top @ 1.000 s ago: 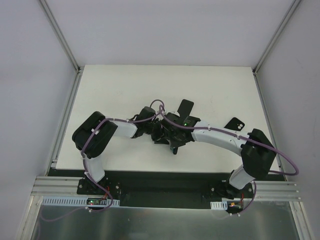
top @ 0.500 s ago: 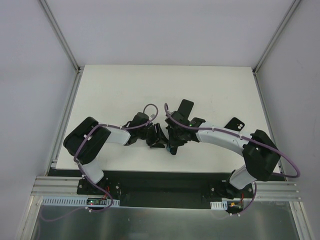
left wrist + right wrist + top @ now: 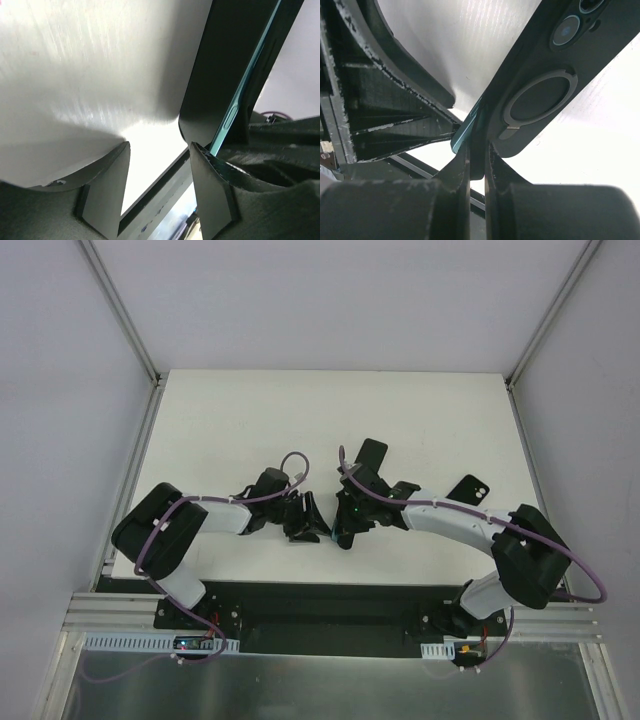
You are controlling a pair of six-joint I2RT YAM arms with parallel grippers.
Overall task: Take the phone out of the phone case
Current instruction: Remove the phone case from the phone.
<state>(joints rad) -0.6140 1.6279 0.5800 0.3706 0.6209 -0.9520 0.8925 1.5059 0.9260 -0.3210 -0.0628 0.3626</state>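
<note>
While the right gripper [image 3: 477,155] is pinching the phone case [image 3: 545,100], the left gripper [image 3: 159,150] is hanging wide open, the phone [image 3: 235,107] just beside it.

The left arm [image 3: 215,512] and right arm [image 3: 455,523] stretch inward from their bases, elbows out, so the 2 wrists face each other closely. The left claw [image 3: 305,521] points right, its 2 fingers [image 3: 102,192] spread well apart. The right claw [image 3: 345,532] points left, its 2 fingers [image 3: 460,182] pinched almost together on the edge of the phone case [image 3: 540,95].
</note>
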